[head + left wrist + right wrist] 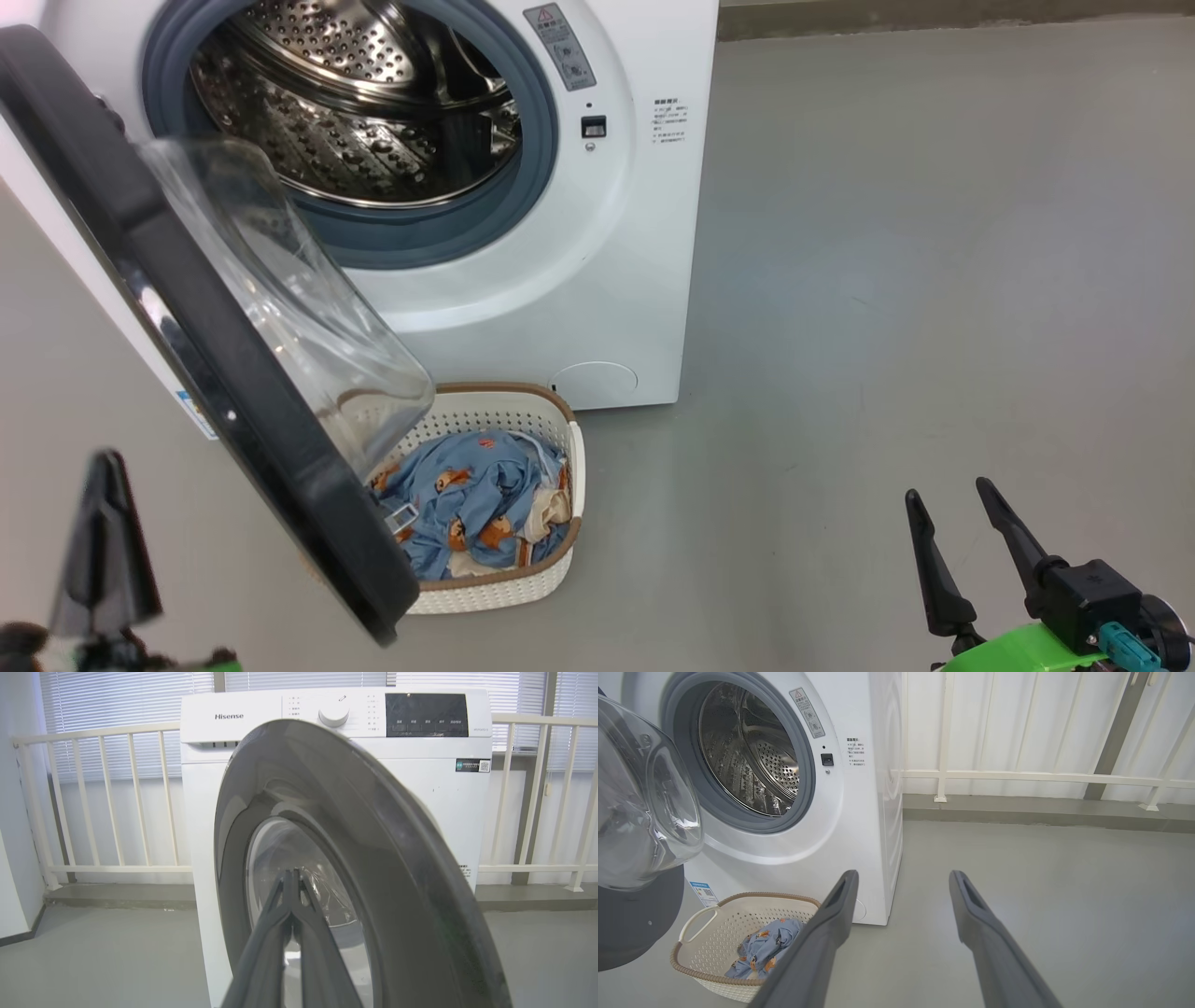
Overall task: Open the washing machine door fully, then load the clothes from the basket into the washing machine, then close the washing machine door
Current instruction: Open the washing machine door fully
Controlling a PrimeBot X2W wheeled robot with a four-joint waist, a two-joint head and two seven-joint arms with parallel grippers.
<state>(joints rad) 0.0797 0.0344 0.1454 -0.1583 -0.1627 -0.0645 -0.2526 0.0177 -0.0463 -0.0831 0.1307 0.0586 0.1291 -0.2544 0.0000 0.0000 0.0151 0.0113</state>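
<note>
Left gripper (110, 476) (293, 876): 2 fingers pressed flat together with nothing between them; blurred at the lower left of the head view. In its wrist view the tips point at the outer face of the washing machine door (261, 411) (373, 858) (644, 802), over the glass centre; whether they touch it cannot be told.
Right gripper (946, 490) (903, 877): 2 fingers spread wide, empty, above the bare floor (887, 280), well to the right of the washing machine (607, 233) (201, 812) (859, 835).
Door: swung open to the robot's left, its clear bulge turned toward the machine.
Drum (355, 112): steel, open to view inside the grey gasket (523, 187).
Basket (504, 583) (719, 933): on the floor just before the machine's base, its left part hidden behind the door in the head view.
Clothes (476, 504) (766, 952): heaped in the basket, blue bear print with a cream piece at the right.
</note>
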